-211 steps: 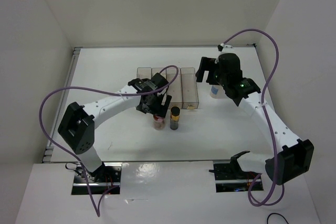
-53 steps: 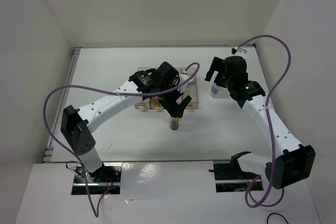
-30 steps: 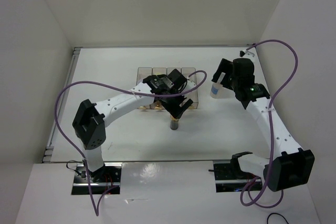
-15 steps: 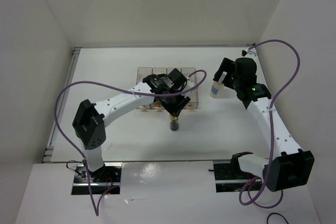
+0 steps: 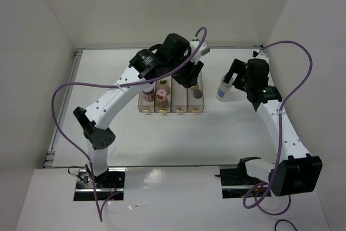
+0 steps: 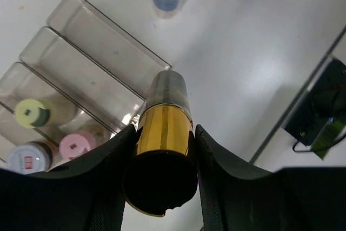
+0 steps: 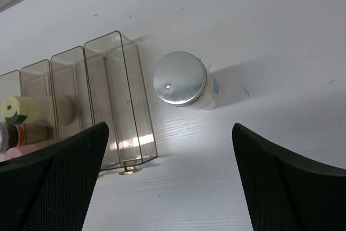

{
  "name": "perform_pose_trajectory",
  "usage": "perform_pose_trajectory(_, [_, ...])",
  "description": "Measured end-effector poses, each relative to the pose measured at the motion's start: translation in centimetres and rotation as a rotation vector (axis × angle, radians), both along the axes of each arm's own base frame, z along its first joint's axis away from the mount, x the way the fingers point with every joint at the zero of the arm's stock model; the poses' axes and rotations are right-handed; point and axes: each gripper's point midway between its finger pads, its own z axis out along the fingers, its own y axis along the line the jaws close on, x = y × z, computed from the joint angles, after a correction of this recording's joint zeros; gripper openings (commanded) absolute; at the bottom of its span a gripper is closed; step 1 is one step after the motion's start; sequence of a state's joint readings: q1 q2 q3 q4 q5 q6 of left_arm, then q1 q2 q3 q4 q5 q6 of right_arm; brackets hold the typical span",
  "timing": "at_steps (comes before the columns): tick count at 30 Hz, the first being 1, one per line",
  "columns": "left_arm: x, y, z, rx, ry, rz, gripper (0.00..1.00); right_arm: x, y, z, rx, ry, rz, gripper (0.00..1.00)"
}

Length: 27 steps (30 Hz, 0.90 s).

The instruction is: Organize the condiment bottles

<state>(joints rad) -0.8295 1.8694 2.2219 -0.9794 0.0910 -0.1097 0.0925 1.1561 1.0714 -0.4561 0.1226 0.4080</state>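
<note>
Three jars (image 6: 77,145) occupy the rack (image 6: 108,41); left tool (image 6: 162,155) grips the gold-banded bottle (image 6: 164,125) aloft; blue-label jar (image 7: 181,78) stands at the rack's 3 o'clock, right tool (image 7: 170,171) open above it.

A clear four-compartment rack (image 5: 179,104) sat at the centre of the frame on a white table (image 5: 140,136), white walls (image 5: 162,9) enclosing it on three sides

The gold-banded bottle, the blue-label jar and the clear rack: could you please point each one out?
gold-banded bottle (image 6: 164,128), left wrist view, on its gold band.
blue-label jar (image 7: 180,78), right wrist view, on its grey lid.
clear rack (image 7: 132,106), right wrist view, on its bare end compartment.
</note>
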Motion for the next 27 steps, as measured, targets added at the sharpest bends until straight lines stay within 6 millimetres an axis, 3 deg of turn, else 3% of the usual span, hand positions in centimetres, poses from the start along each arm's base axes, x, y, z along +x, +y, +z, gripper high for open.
perform_pose_trajectory(4, [4.6,0.3,0.9,-0.003,-0.038,0.095,0.36,0.4,-0.3,-0.3,-0.012,0.009,0.005,0.99])
perform_pose_trajectory(7, [8.4,1.1,-0.9,0.030,-0.038,0.179,0.37,0.8,-0.2,-0.4,-0.024,0.016,0.018,0.99])
perform_pose_trajectory(10, [10.9,2.5,-3.6,0.082,-0.002,0.247,0.37,1.2,-0.2,0.0,-0.034,0.009,0.030,0.99])
perform_pose_trajectory(15, [12.4,3.9,-6.4,0.154,0.037,0.304,0.37,1.8,-0.2,0.2,-0.038,0.004,0.039,0.99])
perform_pose_trajectory(24, [13.1,3.9,-6.5,0.155,0.024,0.323,0.37,2.9,-0.1,-0.3,-0.046,0.014,0.049,0.99])
perform_pose_trajectory(27, [13.4,3.8,-7.6,0.168,0.040,0.327,0.37,3.1,0.0,-0.7,-0.045,0.022,0.057,0.99])
